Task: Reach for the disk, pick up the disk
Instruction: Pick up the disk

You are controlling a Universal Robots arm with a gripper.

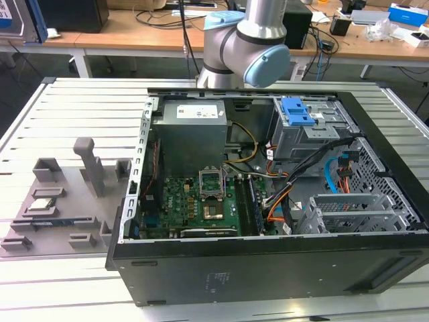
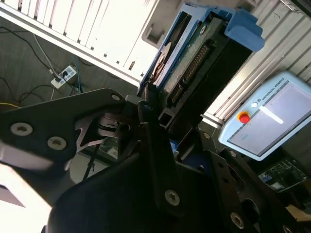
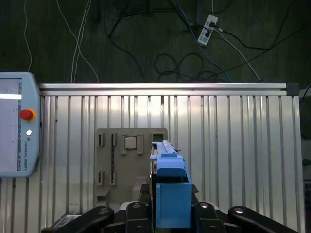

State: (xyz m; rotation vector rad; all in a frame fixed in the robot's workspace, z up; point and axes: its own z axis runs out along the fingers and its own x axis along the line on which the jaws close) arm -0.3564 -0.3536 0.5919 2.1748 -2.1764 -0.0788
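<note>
The disk [image 3: 169,189], edge-on in its blue bracket frame, is clamped between the fingers of the end effector [image 3: 170,213], held above the slatted tabletop [image 3: 233,145] and a grey fixture plate [image 3: 109,160] in the first wrist view. In the exterior view's upper centre, the arm [image 1: 248,47] stands behind the open computer case [image 1: 268,268], its upper link rising out of frame.

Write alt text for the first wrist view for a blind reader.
The gripper is shut on the disk, seen edge-on with its blue bracket frame nearest the camera, above a ribbed metal table. On the table lie a grey fixture plate bearing a small square chip and a teach pendant.
</note>
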